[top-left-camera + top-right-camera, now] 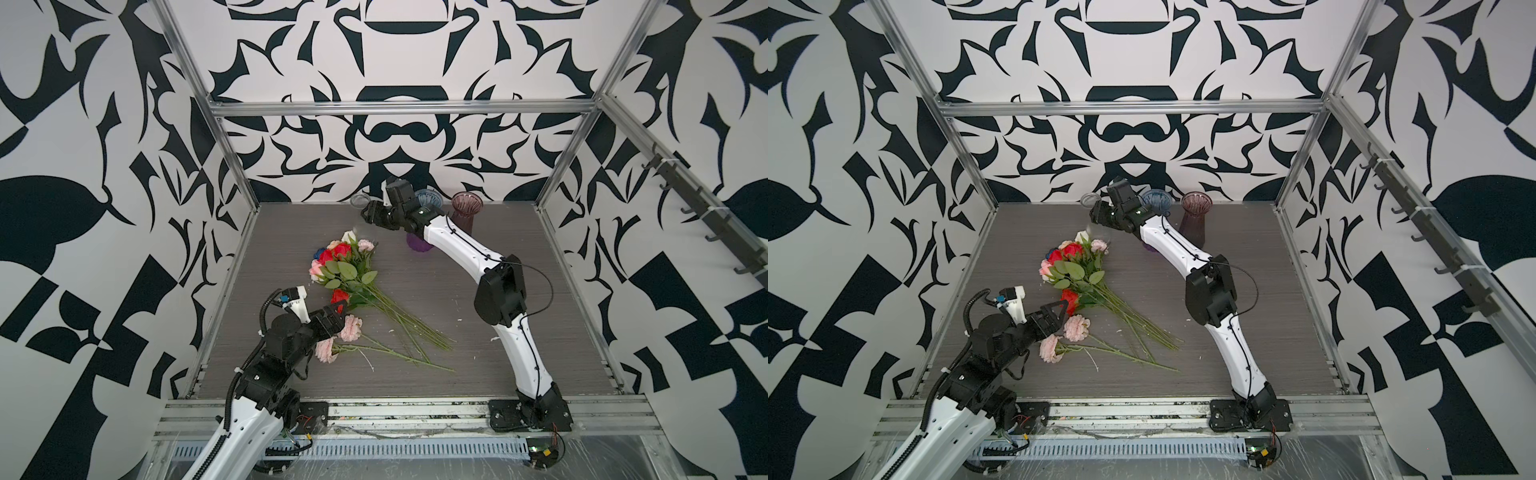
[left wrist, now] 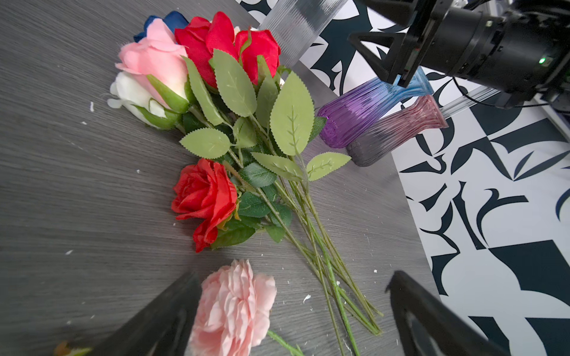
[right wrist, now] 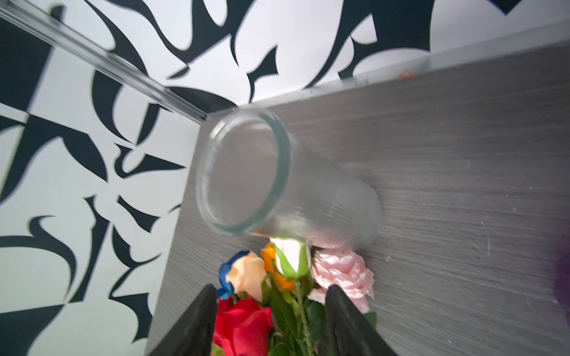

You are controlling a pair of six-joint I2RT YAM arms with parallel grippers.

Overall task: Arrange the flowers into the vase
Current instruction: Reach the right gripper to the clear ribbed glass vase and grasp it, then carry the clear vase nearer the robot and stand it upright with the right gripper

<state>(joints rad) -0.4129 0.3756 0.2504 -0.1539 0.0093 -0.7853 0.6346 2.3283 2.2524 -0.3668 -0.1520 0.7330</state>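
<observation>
our long green-stemmed artificial flowers lie loose centre-left on the grey bench. our left pincer, spread wide, may crush the ruffled pink bloom; our right pincer, part-spread and empty, could topple the clear glass vase.

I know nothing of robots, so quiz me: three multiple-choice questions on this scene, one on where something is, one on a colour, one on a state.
1. Where are the flowers? A in a vase; B lying on the table; C in a pincer.
2. What colour is the blue-rimmed vase's body? A green; B purple; C yellow.
3. How is the left pincer? A wide open; B shut on a stem; C clamped round a vase.
Answers: 1 B, stems rest flat on the table; 2 B, purple below its blue rim; 3 A, its fingers stand far apart, gripping nothing.
</observation>
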